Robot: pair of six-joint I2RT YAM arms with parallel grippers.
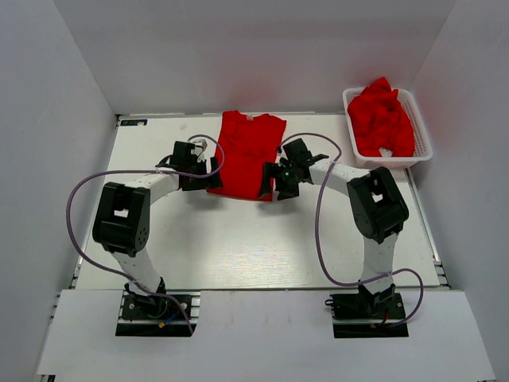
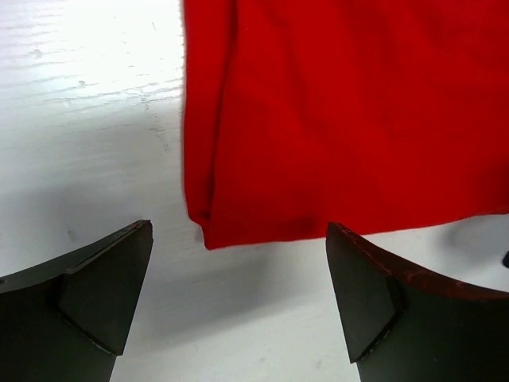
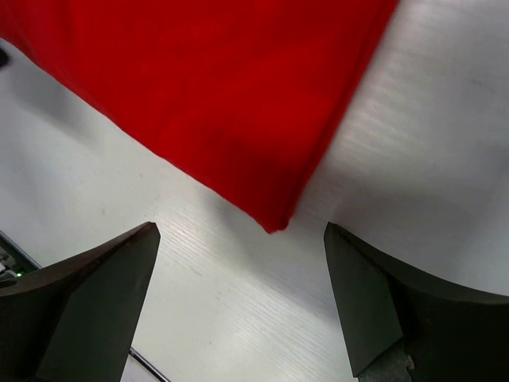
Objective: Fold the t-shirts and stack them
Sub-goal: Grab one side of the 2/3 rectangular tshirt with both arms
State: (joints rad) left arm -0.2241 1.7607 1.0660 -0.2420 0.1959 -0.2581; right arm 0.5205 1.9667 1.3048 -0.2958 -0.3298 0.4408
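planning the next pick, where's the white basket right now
In the top view, the white basket sits at the table's far right corner, right of the flattened t-shirt, holding crumpled red shirts.

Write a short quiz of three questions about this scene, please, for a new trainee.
1. True or false: the left gripper and the right gripper are both open.
2. Where does the white basket stand on the table? A) far right B) near left C) between the arm bases
3. Fill in: the flat t-shirt and the crumpled shirts in the basket share one colour, ___.

Key: 1 true; 2 A; 3 red.
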